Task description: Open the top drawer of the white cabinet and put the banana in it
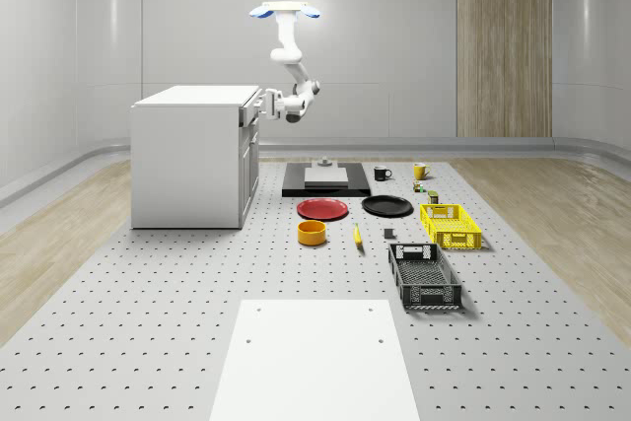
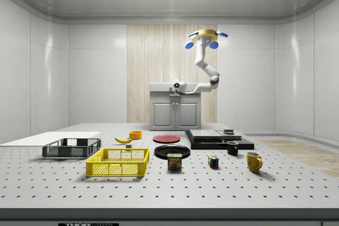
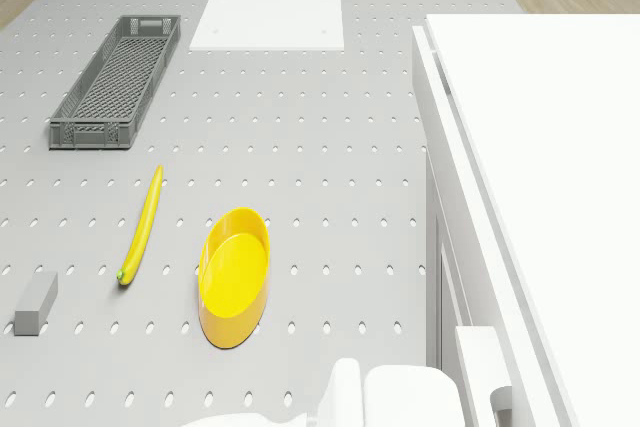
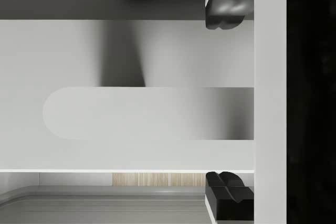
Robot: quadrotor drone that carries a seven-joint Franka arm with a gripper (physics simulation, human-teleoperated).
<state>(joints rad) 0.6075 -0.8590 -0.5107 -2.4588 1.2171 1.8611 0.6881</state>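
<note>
The white cabinet [image 1: 192,155] stands on the perforated table [image 1: 148,293]; its top drawer [image 1: 249,111] sits at the front upper edge, at most slightly proud of the cabinet face. The banana [image 1: 357,236] lies flat on the table well out in front of the cabinet, apart from everything; just beside it is the yellow bowl [image 1: 312,233], with the red plate [image 1: 322,209] and black plate [image 1: 386,206] beyond it. Further from the cabinet are the yellow crate [image 1: 451,225], the grey crate [image 1: 424,275], a small grey block [image 1: 388,234], a black mug [image 1: 382,174], a yellow mug [image 1: 420,171], a tin [image 2: 174,161] and a colour cube [image 2: 213,161]; a black base with a grey slab [image 1: 325,177] lies near the cabinet's front. Nothing stands between the cabinet front and the arm.

The drone [image 1: 284,12] hovers in the air just in front of the cabinet, above its top level; the arm [image 1: 293,66] hangs down, bends at the elbow and reaches level toward the drawer. The gripper [image 1: 264,104] is at the drawer front; in the wrist view its fingers [image 4: 226,3] sit one on each side of the drawer handle [image 4: 149,114], parted, not pressed on it.
</note>
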